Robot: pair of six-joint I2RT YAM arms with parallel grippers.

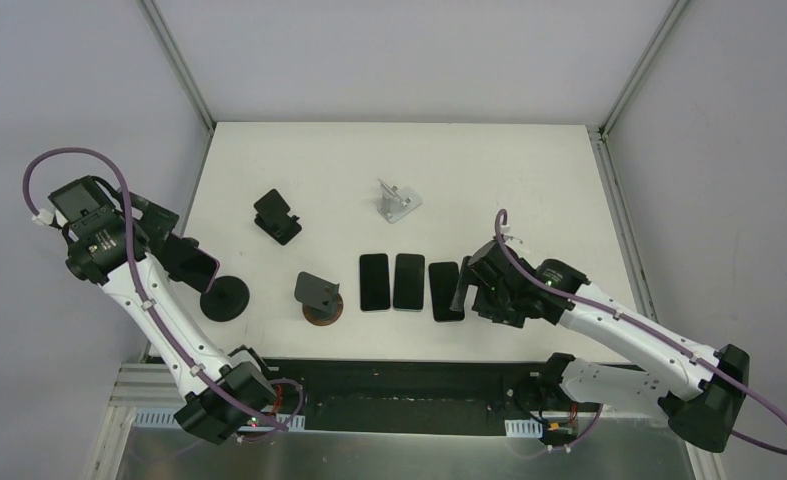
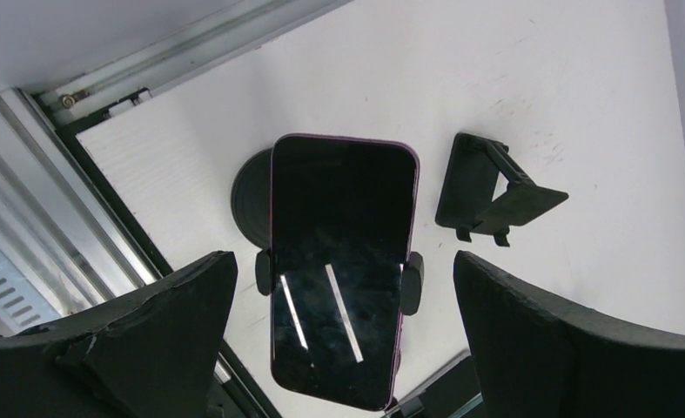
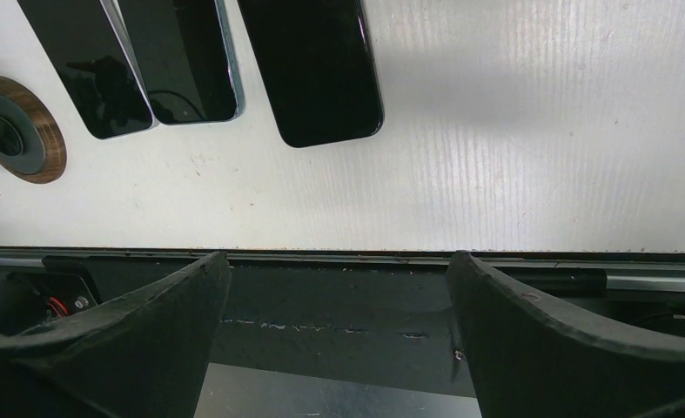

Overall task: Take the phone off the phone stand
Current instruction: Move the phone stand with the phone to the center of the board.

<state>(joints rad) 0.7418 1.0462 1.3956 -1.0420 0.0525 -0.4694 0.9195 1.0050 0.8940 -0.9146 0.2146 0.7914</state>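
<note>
As the left gripper [image 2: 343,257] faces the phone [image 2: 339,200], jaws wide and empty, it sits clamped in its stand [image 2: 250,205] at the table [image 1: 489,180] edge; the step looks like approach, a side squeeze and lift next. Right gripper [image 3: 337,257] hovers wide, empty.

Phone [image 2: 339,270]: dark screen w/ purple rim, tilted, clamped btwn side grips of black round-base phone stand [image 1: 225,298], at table [image 1: 529,180] left edge.
</note>
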